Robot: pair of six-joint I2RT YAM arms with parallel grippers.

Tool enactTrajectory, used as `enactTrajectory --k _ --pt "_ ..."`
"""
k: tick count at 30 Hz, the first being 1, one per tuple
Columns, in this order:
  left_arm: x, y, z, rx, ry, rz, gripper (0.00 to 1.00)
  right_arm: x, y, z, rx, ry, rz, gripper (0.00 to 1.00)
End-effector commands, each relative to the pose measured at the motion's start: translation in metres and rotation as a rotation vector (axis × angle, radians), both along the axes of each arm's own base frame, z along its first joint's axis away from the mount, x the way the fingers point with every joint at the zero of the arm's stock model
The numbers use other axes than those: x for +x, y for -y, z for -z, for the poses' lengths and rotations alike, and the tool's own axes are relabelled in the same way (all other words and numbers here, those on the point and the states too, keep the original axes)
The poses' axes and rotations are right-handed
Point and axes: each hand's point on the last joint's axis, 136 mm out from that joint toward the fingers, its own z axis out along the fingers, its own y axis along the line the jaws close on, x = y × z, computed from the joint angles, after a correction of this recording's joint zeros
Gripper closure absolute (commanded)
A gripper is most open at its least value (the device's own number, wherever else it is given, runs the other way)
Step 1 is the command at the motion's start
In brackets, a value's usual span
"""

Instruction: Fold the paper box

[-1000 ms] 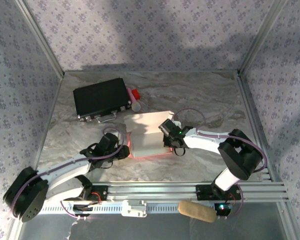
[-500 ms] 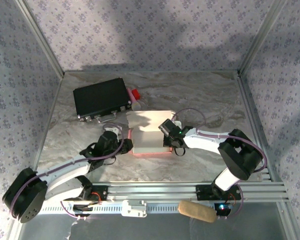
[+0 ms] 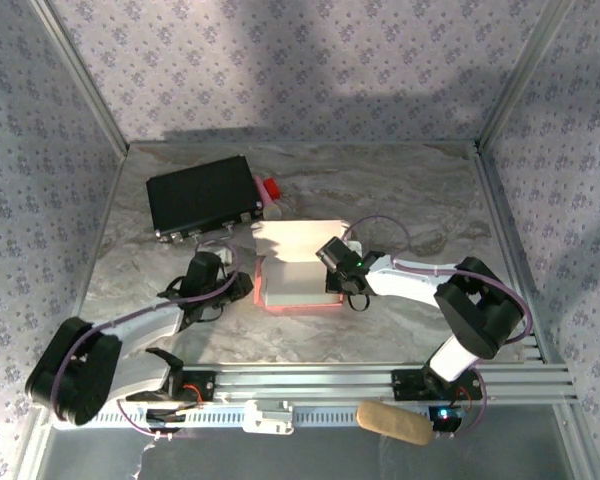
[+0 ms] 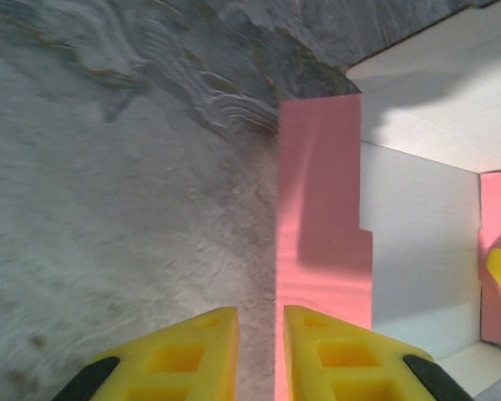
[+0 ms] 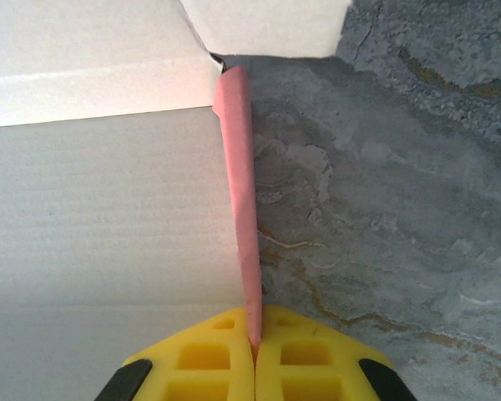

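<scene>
The right gripper (image 5: 252, 334) is clamped. Its two yellow fingers (image 5: 196, 359) meet at the lower middle of the wrist view, with a thin pink wall of the paper box (image 5: 100, 209) pinched edge-on between them. That wall runs up the frame from the fingertips, with the box's whitish inner panels to its left and bare marbled table (image 5: 384, 209) to its right. From above, this gripper (image 3: 332, 288) sits at the right side of the box (image 3: 295, 268). The box lies near the middle of the frame with its pale inside up and a pink rim along its left and bottom edges.

The left gripper (image 4: 260, 322) grasps nothing. Its two yellow fingers (image 4: 192, 351) stand a narrow gap apart with table showing between them, and the finger on the right of the frame sits at the lower end of a pink flap. In the overhead view this gripper (image 3: 242, 292) is just left of the box.

There is one paper box. At the upper left of the overhead view stands one black case (image 3: 202, 197), with one small red object (image 3: 271, 187) at its right end. One tan roll (image 3: 393, 422) lies at the bottom, below the metal rail (image 3: 310, 382).
</scene>
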Motion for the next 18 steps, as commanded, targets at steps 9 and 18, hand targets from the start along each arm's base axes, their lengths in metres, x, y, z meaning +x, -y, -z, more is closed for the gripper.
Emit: enactTrajectory --k 9,18 --pt "0.012 0.02 -0.021 -0.161 0.093 0.014 0.79 -0.002 -0.001 0.003 -0.029 -0.027 -0.021 1.0" --pt "0.006 0.007 0.001 -0.077 0.001 -0.044 0.67 0.0 0.0 -0.001 -0.023 -0.022 -0.019 1.0"
